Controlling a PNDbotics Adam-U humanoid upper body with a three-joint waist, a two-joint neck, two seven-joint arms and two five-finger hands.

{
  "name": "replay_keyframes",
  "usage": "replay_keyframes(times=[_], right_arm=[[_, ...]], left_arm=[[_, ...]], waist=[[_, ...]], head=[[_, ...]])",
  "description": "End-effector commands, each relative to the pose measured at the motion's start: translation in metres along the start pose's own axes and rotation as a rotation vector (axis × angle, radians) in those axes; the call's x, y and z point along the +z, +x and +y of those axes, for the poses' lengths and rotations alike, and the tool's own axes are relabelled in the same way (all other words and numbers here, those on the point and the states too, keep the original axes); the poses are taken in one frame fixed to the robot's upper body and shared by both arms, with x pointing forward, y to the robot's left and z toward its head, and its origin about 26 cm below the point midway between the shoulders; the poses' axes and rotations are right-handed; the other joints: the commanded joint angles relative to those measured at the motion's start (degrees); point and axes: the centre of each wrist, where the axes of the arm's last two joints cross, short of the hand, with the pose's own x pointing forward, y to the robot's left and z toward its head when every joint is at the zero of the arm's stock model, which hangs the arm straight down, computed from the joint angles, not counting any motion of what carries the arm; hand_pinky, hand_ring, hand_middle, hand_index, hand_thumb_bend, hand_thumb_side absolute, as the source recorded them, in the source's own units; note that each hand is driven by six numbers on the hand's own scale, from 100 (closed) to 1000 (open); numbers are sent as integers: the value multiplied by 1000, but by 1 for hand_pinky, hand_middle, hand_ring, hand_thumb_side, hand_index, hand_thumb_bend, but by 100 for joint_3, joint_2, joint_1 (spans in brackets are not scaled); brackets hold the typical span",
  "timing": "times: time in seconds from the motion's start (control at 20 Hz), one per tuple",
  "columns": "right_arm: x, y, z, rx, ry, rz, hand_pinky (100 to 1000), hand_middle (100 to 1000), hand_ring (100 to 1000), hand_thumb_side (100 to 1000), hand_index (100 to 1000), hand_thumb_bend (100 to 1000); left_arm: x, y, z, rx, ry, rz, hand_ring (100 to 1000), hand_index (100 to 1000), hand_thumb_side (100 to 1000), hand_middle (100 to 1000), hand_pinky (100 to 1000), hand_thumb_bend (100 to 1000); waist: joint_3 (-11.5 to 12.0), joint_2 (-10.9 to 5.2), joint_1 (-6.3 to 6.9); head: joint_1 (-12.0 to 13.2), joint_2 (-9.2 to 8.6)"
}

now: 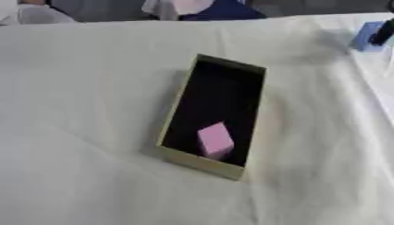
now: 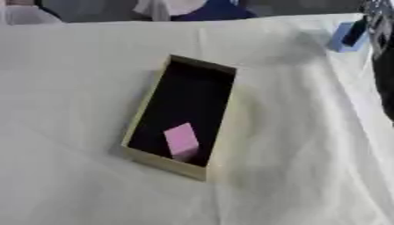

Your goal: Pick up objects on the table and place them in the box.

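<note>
— So, what do you have on screen?

— I see the box (image 1: 178, 112) lying near the centre of the table (image 1: 77, 88), on a pale wrinkled cloth. It is long and narrow, tan-walled and dark inside, and it lies askew: its far end points toward one o'clock, its near end toward seven.

— Anything inside it?

— Yes, a pink block (image 1: 215, 140) sits in the near end, close to the short wall at six o'clock of the box. It looks to be sitting flat, though I cannot tell whether it touches the wall.

— And the hands?

— My right hand (image 2: 378, 30) shows only at the right edge in both views, a dark shape up at two o'clock. Something dark (image 2: 355, 34) from it lies against a blue block (image 2: 341, 38) on the cloth there. I cannot tell whether the fingers are straight, curled, or closed round that block; too little of them shows.

— The left hand?

— I do not see it in either view.

— How far is the blue block from the box?

— Well apart. It sits up by the table's far right corner, at about two o'clock from the box.
</note>
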Motion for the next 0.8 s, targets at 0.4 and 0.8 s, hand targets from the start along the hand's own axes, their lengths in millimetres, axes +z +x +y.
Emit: replay_keyframes(times=[0.4, 0.8], right_arm=[[4, -2, -17, -41, 3, 61, 952, 917, 971, 100, 1000, 202], [3, 7, -11, -58, 54, 56, 940, 908, 963, 100, 1000, 168]], left_arm=[[-7, 7, 0, 0, -17, -39, 749, 882, 764, 746, 704, 247], [-7, 7, -1, 3, -17, -38, 749, 882, 767, 747, 704, 244]], waist=[[74, -37, 10], [92, -7, 27]], head=[[-36, -89], [-46, -82]])
